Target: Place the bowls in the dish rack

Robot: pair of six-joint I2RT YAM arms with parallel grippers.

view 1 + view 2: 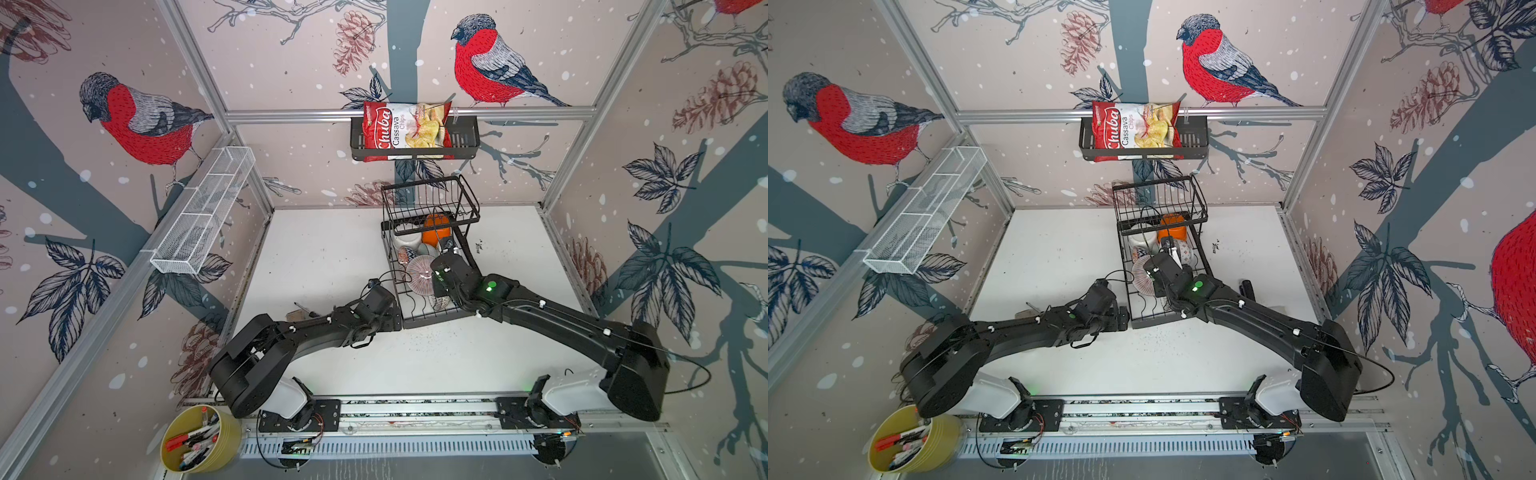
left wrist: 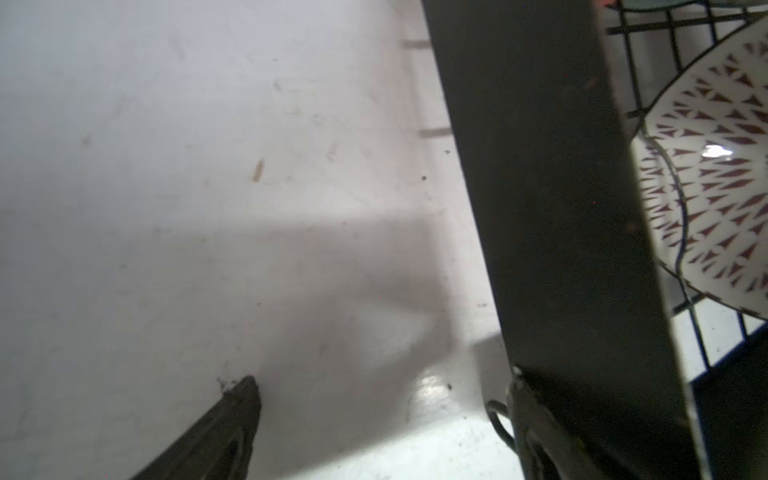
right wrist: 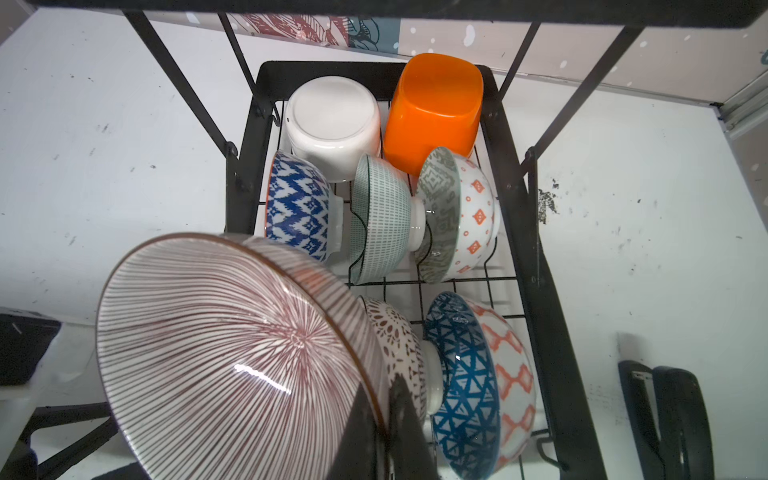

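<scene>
right gripper (image 3: pixel 384 401) is pinching the red-striped bowl (image 3: pixel 232 353) by its rim, holding it tilted in the dish rack (image 3: pixel 247 166), left side. white bowl (image 3: pixel 332 124) and orange bowl (image 3: pixel 432 112) are sitting at the back, with five patterned ones between. left gripper (image 2: pixel 382 378) is hanging wide open beside the rack's tray wall, empty.

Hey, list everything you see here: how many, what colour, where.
table: one, white, cell floor
dish rack: one, black wire, on table
striped bowl: one, red and white, tilted over dish rack
other bowls: seven, white, orange, five patterned, in dish rack
wall basket: one, black, back wall
chips bag: one, red and white, in wall basket
mesh shelf: one, white, left wall
tub of pens: one, yellow, front left
left hand: one, black, open beside dish rack
right hand: one, black, shut on striped bowl's rim
</scene>
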